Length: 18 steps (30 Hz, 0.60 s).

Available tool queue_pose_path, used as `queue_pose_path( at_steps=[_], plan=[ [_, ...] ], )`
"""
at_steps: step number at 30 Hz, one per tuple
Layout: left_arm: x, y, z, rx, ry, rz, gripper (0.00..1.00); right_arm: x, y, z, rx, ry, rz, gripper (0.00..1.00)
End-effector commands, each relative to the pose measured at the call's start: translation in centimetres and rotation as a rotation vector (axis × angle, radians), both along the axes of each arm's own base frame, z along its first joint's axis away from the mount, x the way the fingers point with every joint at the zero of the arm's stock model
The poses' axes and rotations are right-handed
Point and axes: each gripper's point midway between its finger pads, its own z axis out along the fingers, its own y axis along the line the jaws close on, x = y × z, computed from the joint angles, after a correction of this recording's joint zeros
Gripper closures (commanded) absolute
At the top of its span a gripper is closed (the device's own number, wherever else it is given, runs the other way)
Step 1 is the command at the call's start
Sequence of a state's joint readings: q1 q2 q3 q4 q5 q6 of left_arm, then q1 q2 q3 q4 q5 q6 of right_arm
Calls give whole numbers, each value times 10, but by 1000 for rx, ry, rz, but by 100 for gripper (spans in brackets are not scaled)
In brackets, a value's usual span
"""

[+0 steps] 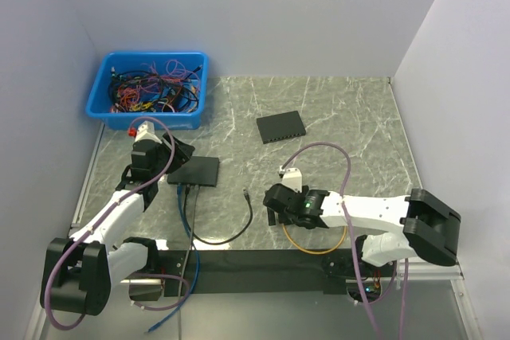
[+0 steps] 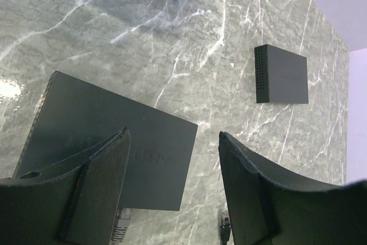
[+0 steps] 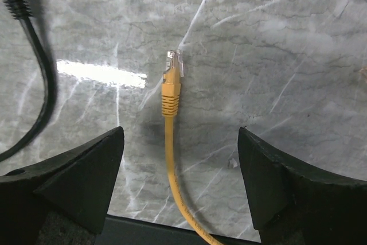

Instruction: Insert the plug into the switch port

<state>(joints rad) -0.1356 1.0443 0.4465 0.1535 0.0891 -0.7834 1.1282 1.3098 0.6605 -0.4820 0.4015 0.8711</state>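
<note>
A black switch lies on the marble table in front of my left gripper. In the left wrist view the gripper is open and empty, its left finger above the switch. A cable plug sits at the switch's near edge, and a loose black plug lies beside it. My right gripper is open above a yellow cable. In the right wrist view the yellow plug lies flat on the table, ahead of and between the open jaws of the gripper, untouched.
A second black switch lies at the table's middle back and also shows in the left wrist view. A blue bin full of cables stands at the back left. A black cable and a blue cable trail toward the near edge.
</note>
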Motion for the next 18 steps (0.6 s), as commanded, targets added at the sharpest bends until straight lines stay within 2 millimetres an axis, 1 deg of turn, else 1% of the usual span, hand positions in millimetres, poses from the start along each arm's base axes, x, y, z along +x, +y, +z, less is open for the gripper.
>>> queue_pose_path(
  at_steps=[1, 8, 16, 18],
  plan=[
    [5, -2, 10, -8, -42, 6, 32, 2, 5, -4, 7, -19, -12, 14],
    [5, -3, 10, -6, -41, 4, 32, 0, 7, -11, -14, -7, -3, 17],
    [6, -4, 9, -5, -38, 2, 32, -1, 11, -18, -36, 3, 13, 27],
    [7, -4, 10, -4, -40, 2, 32, -2, 11, -19, -43, 5, 17, 32]
  ],
)
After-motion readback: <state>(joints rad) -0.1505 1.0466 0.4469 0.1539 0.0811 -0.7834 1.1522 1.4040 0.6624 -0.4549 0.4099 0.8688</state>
